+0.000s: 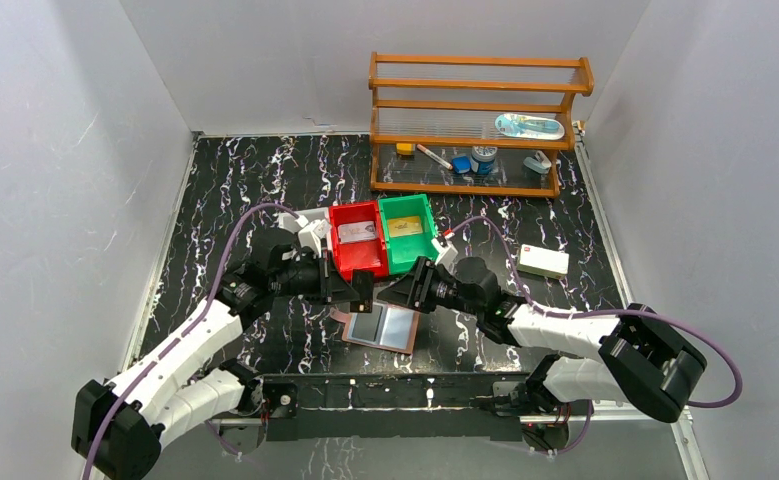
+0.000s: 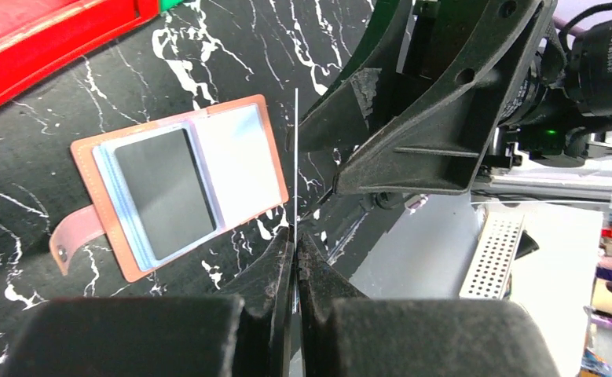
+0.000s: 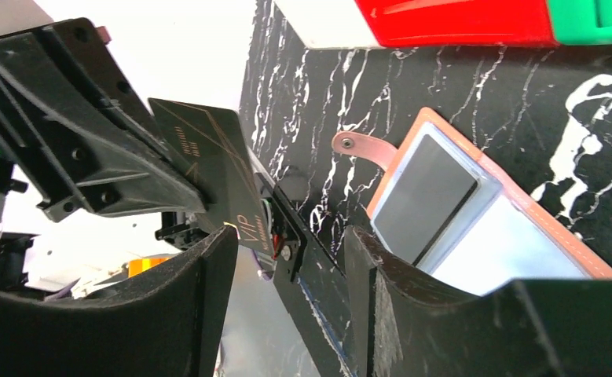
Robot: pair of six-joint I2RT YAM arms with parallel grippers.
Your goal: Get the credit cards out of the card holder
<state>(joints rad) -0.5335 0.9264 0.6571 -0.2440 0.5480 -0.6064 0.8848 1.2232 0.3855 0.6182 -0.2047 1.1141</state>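
The card holder (image 1: pixel 383 327) lies open and flat on the black marbled table between the two arms, strap tab out to its side. One pocket (image 2: pixel 165 192) holds a dark card; the other looks pale and glossy. Just above it my left gripper (image 2: pixel 295 236) is shut on a black credit card (image 3: pixel 216 173) marked VIP, which shows edge-on as a thin line (image 2: pixel 295 157) in the left wrist view. My right gripper (image 3: pixel 291 243) faces it, open, with the card's lower corner reaching between its fingers (image 3: pixel 200 298), close to the left one.
A red bin (image 1: pixel 357 240) and a green bin (image 1: pixel 407 232) stand side by side just behind the grippers, each with a card inside. A white box (image 1: pixel 544 262) lies at the right. A wooden shelf (image 1: pixel 475 120) with small items stands at the back.
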